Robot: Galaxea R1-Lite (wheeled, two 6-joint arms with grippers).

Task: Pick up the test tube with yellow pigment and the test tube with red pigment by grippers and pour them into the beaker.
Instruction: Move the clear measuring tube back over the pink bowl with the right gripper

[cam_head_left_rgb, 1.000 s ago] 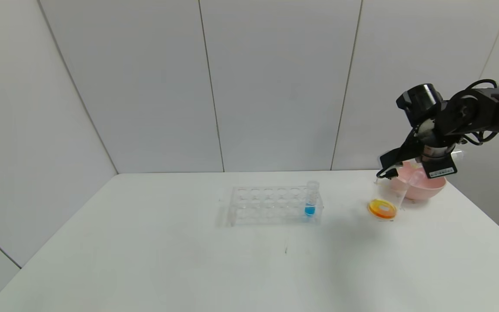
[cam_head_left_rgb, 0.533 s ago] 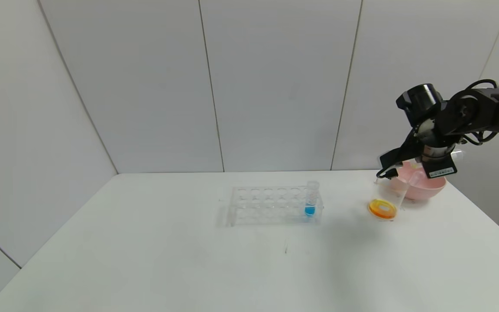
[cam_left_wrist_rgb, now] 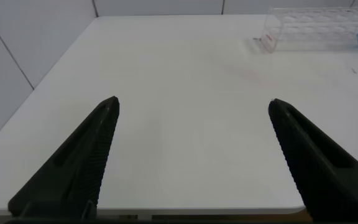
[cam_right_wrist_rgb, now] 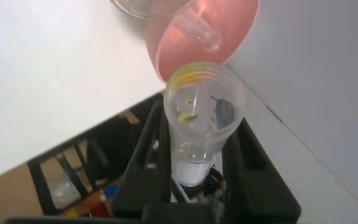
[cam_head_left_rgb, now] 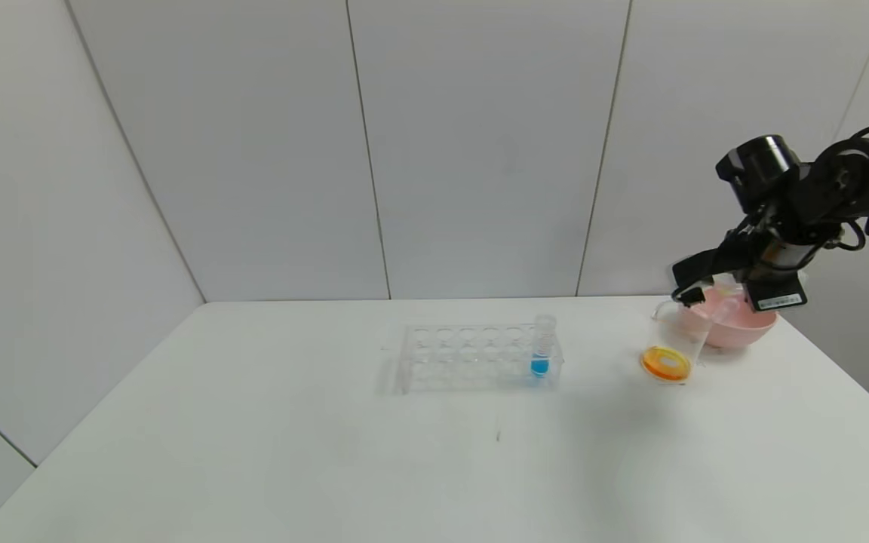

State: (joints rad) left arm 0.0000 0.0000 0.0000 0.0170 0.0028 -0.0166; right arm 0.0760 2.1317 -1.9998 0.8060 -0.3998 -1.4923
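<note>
Right gripper (cam_right_wrist_rgb: 194, 180) clamping clear tube (cam_right_wrist_rgb: 202, 124), glossy pink bowl (cam_head_left_rgb: 736, 326) below

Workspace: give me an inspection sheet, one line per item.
Surface: white table, bare across its near half.
Job's things: beaker stands by the pink bowl, orange-yellow liquid in its bottom. A near-empty test tube with yellow traces sits in the right gripper, mouth toward the bowl; another tube lies inside the bowl.
Clutter: clear rack mid-table, holding one tube with blue liquid at its right end.
Grippers: right gripper raised over the bowl, shut on the tube; left gripper open, hanging over the table's near left.
Cables: black loops at the right wrist.
Surroundings: plain grey wall panels.
</note>
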